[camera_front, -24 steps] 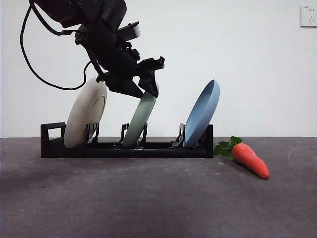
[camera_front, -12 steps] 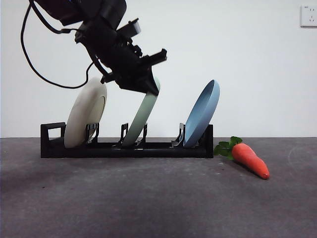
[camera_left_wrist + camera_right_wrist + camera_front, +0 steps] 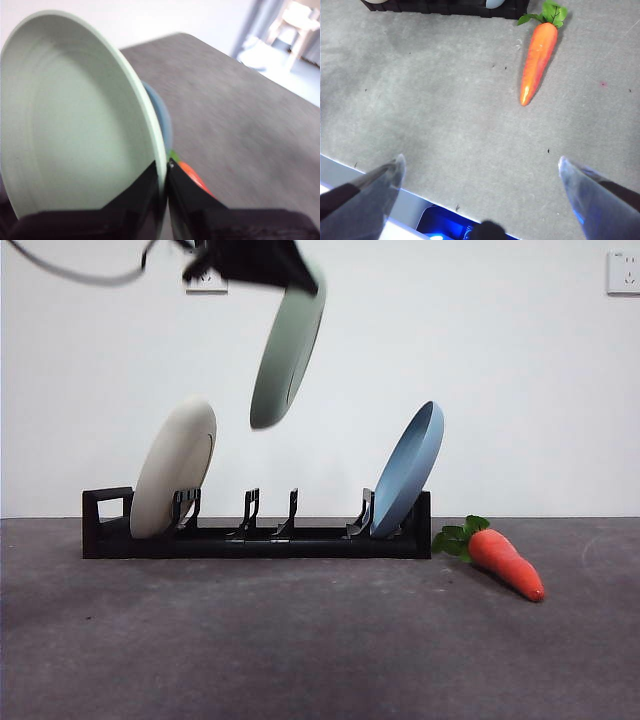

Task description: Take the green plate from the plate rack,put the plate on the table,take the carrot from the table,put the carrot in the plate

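Observation:
The green plate [image 3: 288, 345] hangs tilted in the air above the plate rack [image 3: 255, 538], well clear of its middle slot. My left gripper [image 3: 300, 278] is at the top of the front view, shut on the plate's upper rim. In the left wrist view the plate [image 3: 75, 115] fills the left half of the frame, and the left gripper [image 3: 165, 172] pinches its edge between both jaws. The carrot [image 3: 505, 560] lies on the table [image 3: 300, 640] right of the rack. My right gripper [image 3: 480, 170] hovers open over the table, with the carrot [image 3: 537, 62] ahead of it and apart from it.
A cream-white plate [image 3: 175, 480] leans in the rack's left slot and a blue plate [image 3: 408, 470] in its right slot. The rack's square handle [image 3: 105, 505] is at its left end. The rack's middle prongs [image 3: 270, 515] stand bare.
The left gripper has risen with the green plate, lifting it out of the rack's middle slot and up to the top of the front view. The carrot and the other plates have not moved.

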`<state>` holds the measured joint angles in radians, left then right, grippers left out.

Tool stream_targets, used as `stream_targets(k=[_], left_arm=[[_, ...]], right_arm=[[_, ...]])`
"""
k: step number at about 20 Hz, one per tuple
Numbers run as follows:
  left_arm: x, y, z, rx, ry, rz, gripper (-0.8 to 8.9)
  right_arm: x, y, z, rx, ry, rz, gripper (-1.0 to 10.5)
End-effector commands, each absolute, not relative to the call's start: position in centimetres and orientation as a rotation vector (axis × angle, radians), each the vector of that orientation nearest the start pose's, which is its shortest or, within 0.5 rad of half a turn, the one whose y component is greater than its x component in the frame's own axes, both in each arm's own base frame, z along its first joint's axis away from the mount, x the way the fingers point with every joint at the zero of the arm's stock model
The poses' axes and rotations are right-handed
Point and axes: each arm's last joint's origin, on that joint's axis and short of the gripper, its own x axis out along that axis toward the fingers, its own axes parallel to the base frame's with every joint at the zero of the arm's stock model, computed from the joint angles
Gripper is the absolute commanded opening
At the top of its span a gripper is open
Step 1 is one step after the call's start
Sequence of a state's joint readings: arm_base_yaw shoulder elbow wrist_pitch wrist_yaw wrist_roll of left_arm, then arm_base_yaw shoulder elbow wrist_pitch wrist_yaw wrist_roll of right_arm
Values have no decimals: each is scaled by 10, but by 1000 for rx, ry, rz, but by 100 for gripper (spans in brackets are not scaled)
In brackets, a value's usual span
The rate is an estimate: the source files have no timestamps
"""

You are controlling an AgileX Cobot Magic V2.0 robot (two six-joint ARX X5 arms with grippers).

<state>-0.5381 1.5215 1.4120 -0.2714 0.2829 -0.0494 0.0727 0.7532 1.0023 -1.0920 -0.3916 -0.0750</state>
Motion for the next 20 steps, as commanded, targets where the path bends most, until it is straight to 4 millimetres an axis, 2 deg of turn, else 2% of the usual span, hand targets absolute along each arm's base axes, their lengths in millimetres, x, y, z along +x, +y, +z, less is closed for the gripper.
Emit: stream_targets(k=[1, 3, 5, 9, 15, 20], left_arm=[[257, -191, 378, 181, 397, -855, -6], [230, -200, 377, 359, 444, -810, -6], [208, -211, 364, 546, 545, -783, -6], [186, -233, 330, 732, 626, -760, -6], [169, -245, 249, 866, 691, -763, -6], [164, -256, 196, 1016, 695, -793, -6]], right_arm=[[112, 19, 333, 70, 814, 467, 689], [112, 19, 333, 70, 814, 467, 689], [112, 19, 333, 70, 814, 467, 689], [112, 19, 334, 70, 813, 467, 689], [112, 19, 334, 74, 814, 466, 689], [112, 19, 334, 76, 811, 465, 689]])
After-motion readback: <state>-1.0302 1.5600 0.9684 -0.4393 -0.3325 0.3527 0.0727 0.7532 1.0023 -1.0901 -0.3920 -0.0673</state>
